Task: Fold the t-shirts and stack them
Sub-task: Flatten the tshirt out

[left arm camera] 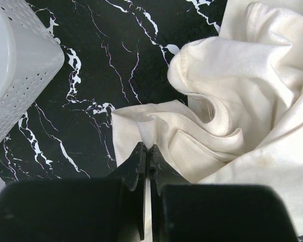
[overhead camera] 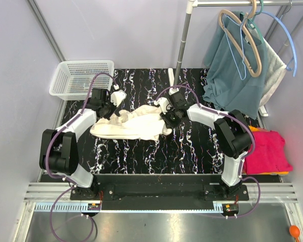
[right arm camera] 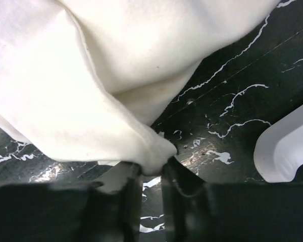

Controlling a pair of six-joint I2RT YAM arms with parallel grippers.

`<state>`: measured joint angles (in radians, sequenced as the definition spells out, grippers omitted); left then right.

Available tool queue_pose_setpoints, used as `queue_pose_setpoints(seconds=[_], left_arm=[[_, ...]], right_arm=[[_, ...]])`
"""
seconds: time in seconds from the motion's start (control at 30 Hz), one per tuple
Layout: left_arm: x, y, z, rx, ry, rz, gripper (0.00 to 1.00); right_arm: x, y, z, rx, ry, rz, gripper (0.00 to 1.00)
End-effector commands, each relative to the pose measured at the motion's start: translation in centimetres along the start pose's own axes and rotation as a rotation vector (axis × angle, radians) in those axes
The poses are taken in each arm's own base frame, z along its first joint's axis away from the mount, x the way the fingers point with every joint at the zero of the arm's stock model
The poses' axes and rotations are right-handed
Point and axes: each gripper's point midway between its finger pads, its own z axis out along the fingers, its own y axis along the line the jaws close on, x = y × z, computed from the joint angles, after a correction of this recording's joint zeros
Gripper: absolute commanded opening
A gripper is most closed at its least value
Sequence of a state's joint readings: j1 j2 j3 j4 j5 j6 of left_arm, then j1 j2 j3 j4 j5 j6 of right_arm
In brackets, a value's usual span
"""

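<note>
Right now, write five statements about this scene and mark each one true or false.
1. The cream t-shirt lies crumpled, not folded. True.
2. The left hand is spread wide. False: it is shut on the cream shirt's edge.
3. The pink t-shirt lies off to the right. True.
4. The basket stands at the far right. False: it stands at the far left.
5. The teal garment lies folded on the pink one. False: it hangs from the clothes rack.
</note>
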<state>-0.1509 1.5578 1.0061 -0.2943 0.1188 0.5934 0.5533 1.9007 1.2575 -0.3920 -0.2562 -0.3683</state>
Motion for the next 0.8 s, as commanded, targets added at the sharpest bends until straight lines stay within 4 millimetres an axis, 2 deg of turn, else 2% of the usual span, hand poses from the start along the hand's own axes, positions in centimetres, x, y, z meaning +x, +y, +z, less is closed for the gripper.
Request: queue_pose_setpoints(seconds=[0.0,0.03,0.13,0.2,0.23,0.3,0.33,0.37,0.4,0.43,0.47,0.53,0.57,0.63,0.77], left_arm=[[-1.9,1.5,-1.3,-0.059,-0.070,0.004,0.00],[-2.0,1.5,-1.5,-0.064,-0.074,0.001,0.00],[-3.0,2.2,-2.7,-0.096,-0.101,-0.028,0.00],[-4.7,3.0,-4.7,-0.129,-0.149,-0.065,0.00],[-5.4,3.4,-5.6,-0.147,-0.169,-0.076,0.00],[-7.9,4.7,-9.1,-0.207,-0.251,-0.102,0.00],[-8.5,5.4,-10.4,-0.242,-0.274,-0.114,0.00],[-10.1,6.2,-13.1,-0.287,-0.339,-0.127,0.00],[-10.6,6.8,-14.5,-0.319,-0.361,-0.135,0.00],[-11.2,7.2,-15.8,-0.340,-0.387,-0.141,0.00],[-12.3,7.7,-18.1,-0.365,-0.430,-0.148,0.00],[-13.0,8.1,-19.9,-0.387,-0.460,-0.163,0.00],[-13.5,8.5,-21.5,-0.420,-0.483,-0.177,0.00],[-13.8,9.1,-22.9,-0.456,-0.505,-0.199,0.00],[-15.6,10.8,-25.9,-0.534,-0.567,-0.232,0.00]], right_arm=[[-2.2,0.3,-0.4,0.009,-0.044,-0.037,0.09],[-2.1,0.1,-0.6,0.021,-0.040,-0.036,0.00],[-3.0,-1.1,-2.4,0.105,-0.045,-0.048,0.00],[-3.7,-2.5,-4.0,0.191,-0.048,-0.062,0.00],[-4.8,-3.0,-5.8,0.232,-0.071,-0.073,0.00],[-5.9,-4.7,-8.4,0.345,-0.078,-0.092,0.00],[-7.2,-5.2,-10.8,0.394,-0.105,-0.113,0.00],[-7.9,-5.7,-12.2,0.436,-0.117,-0.121,0.00],[-8.1,-6.7,-13.8,0.510,-0.111,-0.126,0.00],[-9.2,-7.2,-16.2,0.559,-0.140,-0.152,0.00],[-9.3,-7.9,-17.7,0.624,-0.139,-0.154,0.00],[-10.4,-8.4,-20.8,0.697,-0.174,-0.177,0.00],[-10.5,-8.9,-22.1,0.742,-0.173,-0.179,0.00],[-11.5,-9.3,-24.5,0.800,-0.196,-0.203,0.00],[-13.1,-10.7,-28.4,0.916,-0.215,-0.225,0.00]])
